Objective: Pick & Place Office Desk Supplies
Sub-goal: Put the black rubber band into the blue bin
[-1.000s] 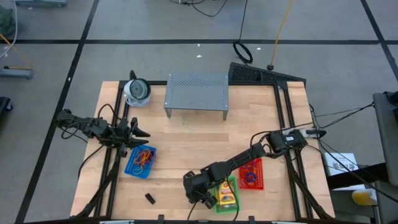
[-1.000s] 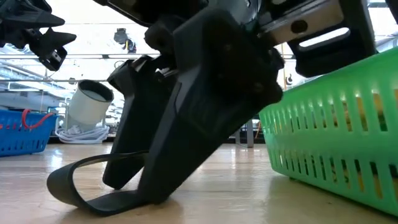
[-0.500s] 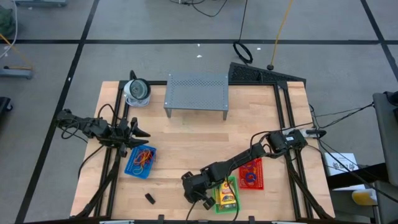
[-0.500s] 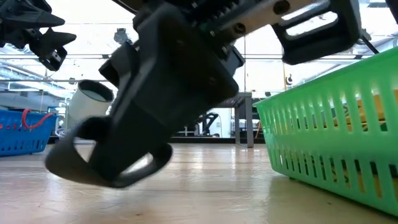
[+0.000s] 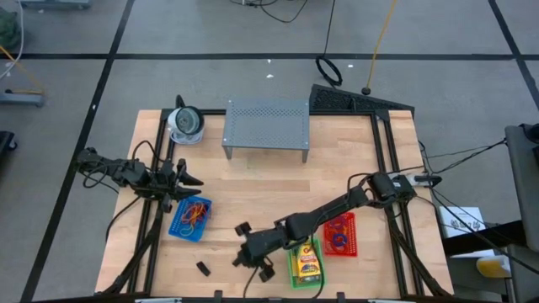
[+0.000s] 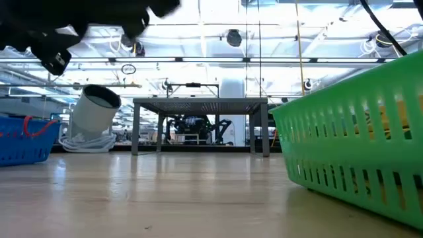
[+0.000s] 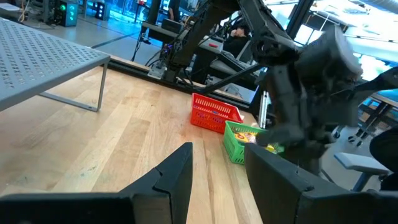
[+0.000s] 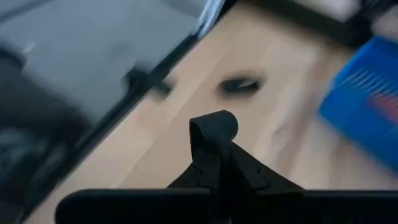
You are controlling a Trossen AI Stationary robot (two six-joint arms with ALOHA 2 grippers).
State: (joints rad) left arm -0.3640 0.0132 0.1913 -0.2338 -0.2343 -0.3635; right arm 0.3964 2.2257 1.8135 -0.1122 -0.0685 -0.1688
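the right gripper was out over the wood table, just left of the green basket. its fingers were pinched tight on a small black band, w/ the band's loop sticking up past the tips in the right wrist view. another black band lay flat on the table, left of the green basket & below the blue basket.

the green basket had a yellow-orange crayon box inside. the red basket sat touching the green basket's upper right corner & had blue and red rubber bands in it. the blue basket, well left of the green one, held orange & red rubber bands.

the left gripper hung just above the blue basket, far from the green one. its fingers were apart w/ nothing between them.

the grey metal shelf stood far above the green basket, at the back of the table. the round white-grey thing sat left of the shelf.
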